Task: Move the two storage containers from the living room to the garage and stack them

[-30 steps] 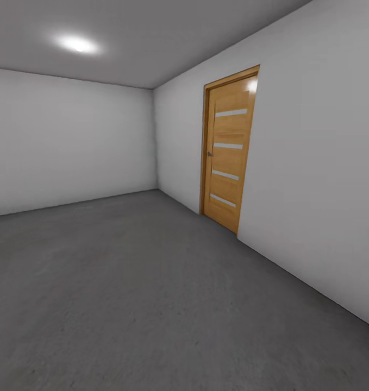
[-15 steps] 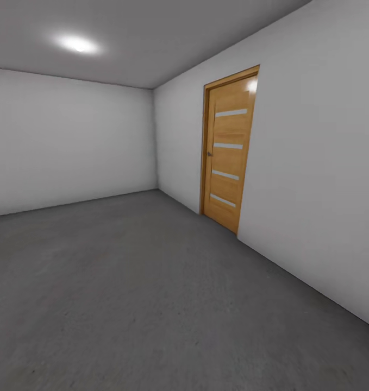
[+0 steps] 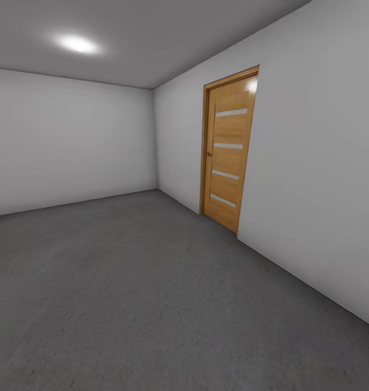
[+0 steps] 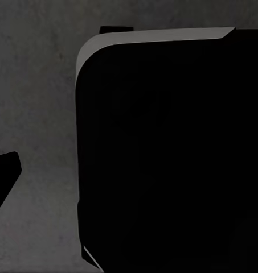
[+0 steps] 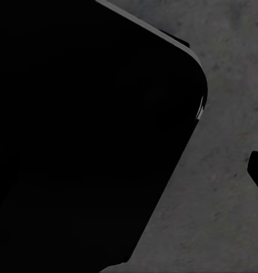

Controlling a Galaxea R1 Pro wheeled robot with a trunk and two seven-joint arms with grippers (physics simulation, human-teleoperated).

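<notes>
Where walls meet, bare floor (image 3: 151, 293) spreads wide.

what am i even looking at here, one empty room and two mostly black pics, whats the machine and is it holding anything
This is a simulated wheeled robot with two arms, steered by a person. The big picture comes from a camera on its head: a bare room with white-grey walls, a rough dark grey concrete floor, a ceiling light and a closed wooden door on the right-hand wall. The two darker pictures come from cameras on its wrists, pointing down. The large black shape in the left wrist picture, and the one in the right wrist picture, look like parts of the robot's own body, with concrete around them. I cannot tell whether either tool is open or shut. No box is visible in these pictures.
</notes>
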